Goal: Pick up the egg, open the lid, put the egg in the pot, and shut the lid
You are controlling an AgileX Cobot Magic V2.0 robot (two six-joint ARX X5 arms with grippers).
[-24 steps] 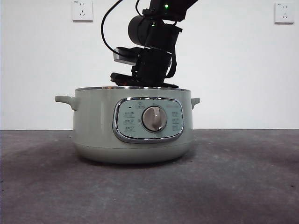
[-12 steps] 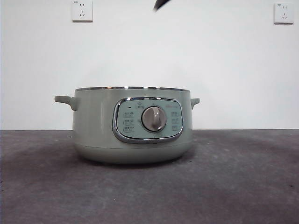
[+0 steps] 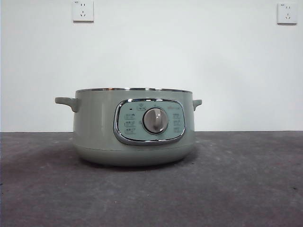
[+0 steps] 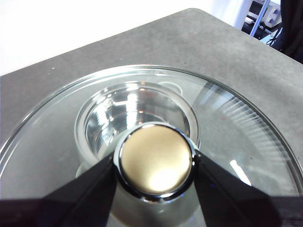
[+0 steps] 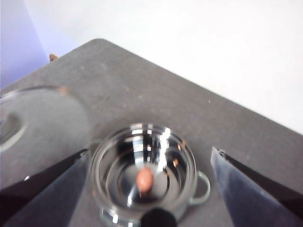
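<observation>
We see the egg (image 5: 145, 179) lying on the pot's (image 5: 143, 172) steel floor, directly below our right end effector (image 5: 151, 189), whose jaws are spread and empty. Our left end effector (image 4: 154, 170) clamps the lid's (image 4: 246, 137) knob (image 4: 155, 160), holding it aloft above the pot so the opening stays clear.

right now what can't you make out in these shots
- Egg: lies inside the pot in the right wrist view, blurred; in the front view the pot's wall hides it.
- Lid: its knob is clamped by the left gripper; out of the front view, cut off at the left wrist picture's edges.
- Right gripper: open above the pot, blurred.
- Control panel markings: too small.
</observation>
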